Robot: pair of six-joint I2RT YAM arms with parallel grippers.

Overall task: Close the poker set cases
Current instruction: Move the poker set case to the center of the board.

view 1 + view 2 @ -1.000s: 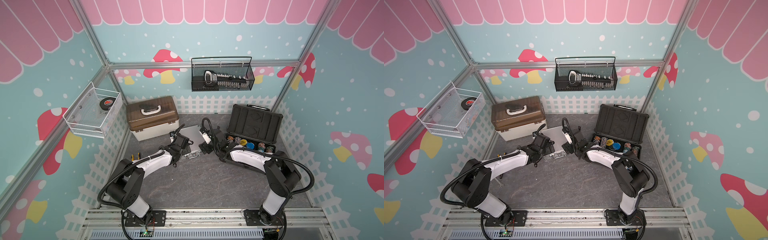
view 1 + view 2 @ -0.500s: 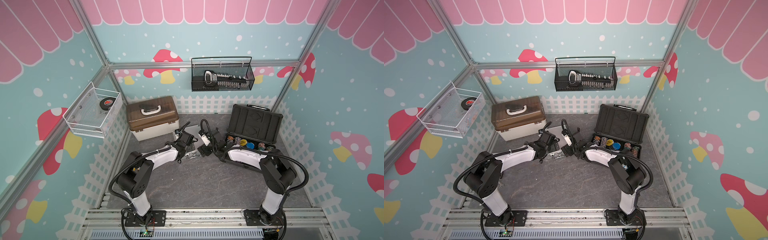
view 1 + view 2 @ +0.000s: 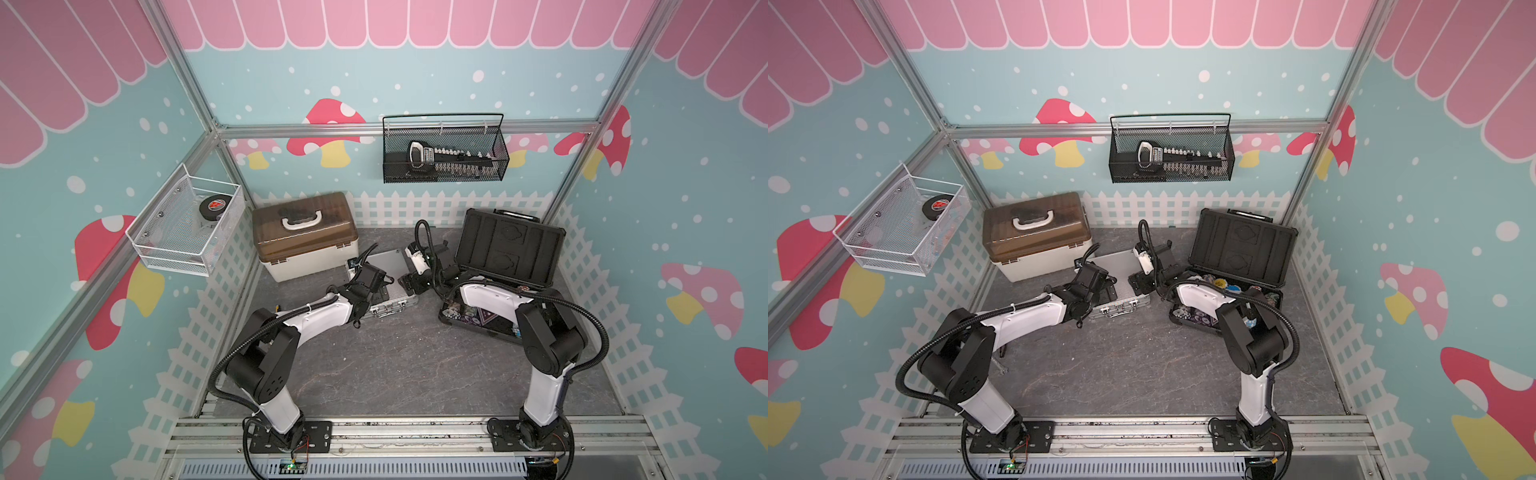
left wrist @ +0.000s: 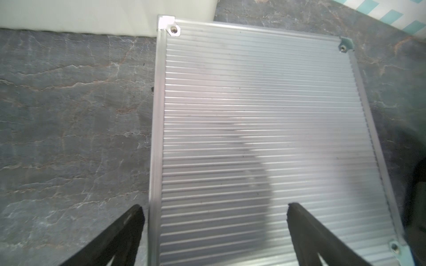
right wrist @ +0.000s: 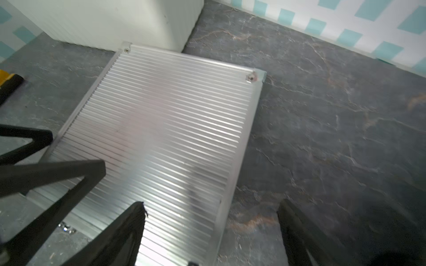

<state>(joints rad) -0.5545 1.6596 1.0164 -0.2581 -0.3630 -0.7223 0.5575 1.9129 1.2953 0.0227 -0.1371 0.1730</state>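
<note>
The small silver ribbed case (image 3: 388,262) (image 3: 1116,266) lies flat in the middle of the floor with its lid down. My left gripper (image 3: 383,287) (image 4: 214,207) hangs open just above the lid, straddling one long edge. My right gripper (image 3: 409,284) (image 5: 211,205) is open over the opposite edge, one finger above the lid (image 5: 161,138) and one above the floor. Neither holds anything. The larger dark case (image 3: 509,251) (image 3: 1241,245) stands open at the right, lid upright, with poker chips (image 3: 1219,283) in its base behind my right arm.
A cream box with a brown lid (image 3: 305,237) stands right behind the silver case. A black wire basket (image 3: 444,153) hangs on the back wall and a white mesh basket (image 3: 187,224) on the left wall. A yellow-and-black tool handle (image 5: 7,80) lies on the floor.
The silver case's lid lay flat a second ago and still does. Both grippers have shifted a little over it. The dark case has not moved.
</note>
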